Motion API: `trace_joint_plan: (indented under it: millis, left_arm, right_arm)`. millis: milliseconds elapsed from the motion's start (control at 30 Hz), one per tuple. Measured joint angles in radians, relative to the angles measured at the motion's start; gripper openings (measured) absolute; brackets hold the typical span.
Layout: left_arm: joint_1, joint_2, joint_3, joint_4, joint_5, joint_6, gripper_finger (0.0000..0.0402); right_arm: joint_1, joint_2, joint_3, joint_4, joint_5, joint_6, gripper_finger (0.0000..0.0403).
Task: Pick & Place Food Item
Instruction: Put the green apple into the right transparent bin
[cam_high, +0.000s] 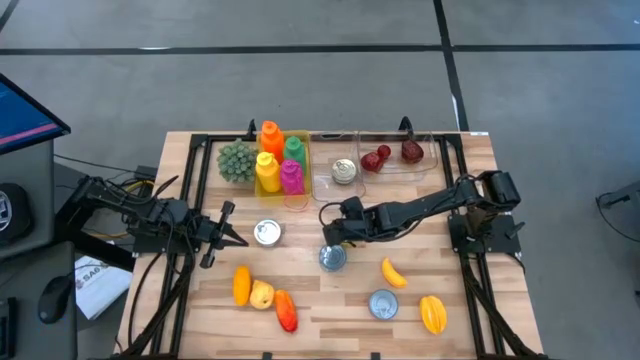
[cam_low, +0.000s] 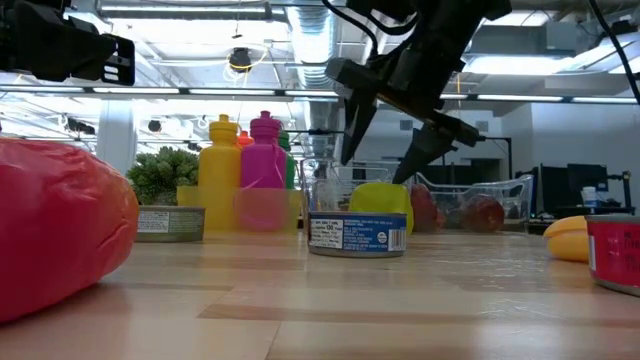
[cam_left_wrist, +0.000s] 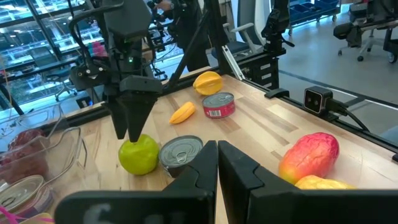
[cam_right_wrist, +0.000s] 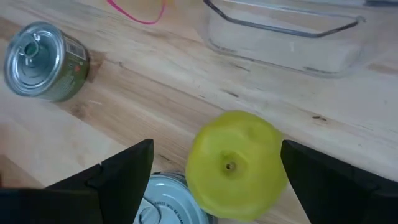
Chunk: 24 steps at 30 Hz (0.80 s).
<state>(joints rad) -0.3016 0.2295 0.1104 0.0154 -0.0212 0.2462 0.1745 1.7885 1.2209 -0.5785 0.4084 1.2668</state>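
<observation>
High view: right gripper (cam_high: 335, 232) reaches over mid counter (cam_high: 330, 310), just above a blue-labelled tin can (cam_high: 332, 258); the green apple is hidden under it here. Left gripper (cam_high: 222, 228) waits at the left, beside a second silver-topped tin can (cam_high: 267, 233). Clear plastic tray (cam_high: 385, 160) at the back holds red fruit.

Low view: right gripper (cam_low: 385, 150) hangs over the round yellow-green apple (cam_low: 378, 198), jaws spread wide, not touching it. Apple sits on the counter right behind the blue-labelled can (cam_low: 358, 234).

Left wrist view: left gripper (cam_left_wrist: 217, 163) jaws nearly shut, holding nothing. Apple (cam_left_wrist: 138, 154) touches the can (cam_left_wrist: 181, 153); right gripper's fingers point down at it.

Right wrist view: apple (cam_right_wrist: 236, 165) lies between the wide-open fingers (cam_right_wrist: 124, 171), ungrasped, stem up, near the tray (cam_right_wrist: 286, 37).
</observation>
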Motion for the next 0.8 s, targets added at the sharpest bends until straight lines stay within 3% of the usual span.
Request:
trace_joint_plan:
  millis: [300, 467, 800]
  left_arm:
    - [0.0, 0.0, 0.0, 0.0, 0.0, 0.0, 0.0002]
    - [0.0, 0.003, 0.001, 0.0, 0.0, 0.0, 0.0002]
    - [0.001, 0.063, 0.001, 0.006, 0.001, 0.001, 0.0002]
  right_arm:
    - [-0.006, 0.003, 0.0, 0.006, 0.0, -0.036, 0.0346]
    - [-0.008, 0.087, 0.012, 0.051, -0.002, -0.048, 0.0346]
    - [-0.022, 0.247, 0.107, 0.021, -0.176, -0.1, 0.0344]
